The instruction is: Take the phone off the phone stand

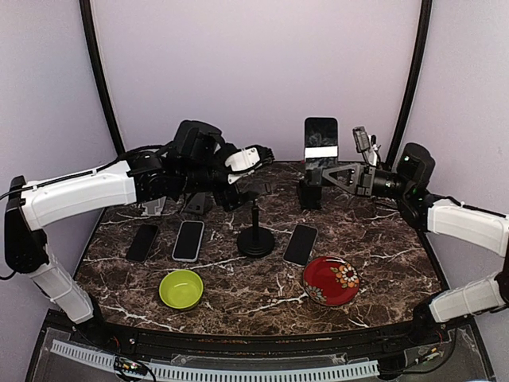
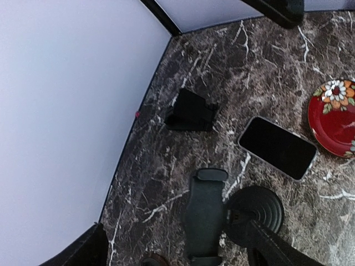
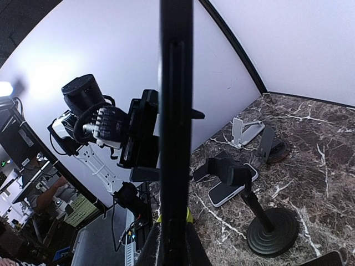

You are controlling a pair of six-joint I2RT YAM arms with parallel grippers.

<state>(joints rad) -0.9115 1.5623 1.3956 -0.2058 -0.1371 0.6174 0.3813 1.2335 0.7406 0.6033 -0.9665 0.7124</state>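
Apparently the right jaws are clenched on the lower edge of the phone (image 1: 320,140), which stands upright just above its stand (image 1: 308,194). Lift straight up, keeping it vertical. Left of the stand, the left jaws hang released, grasping nothing.

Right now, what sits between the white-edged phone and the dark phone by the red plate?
A black round-base stand stands between the white-edged phone and the dark phone, seen in the top view.
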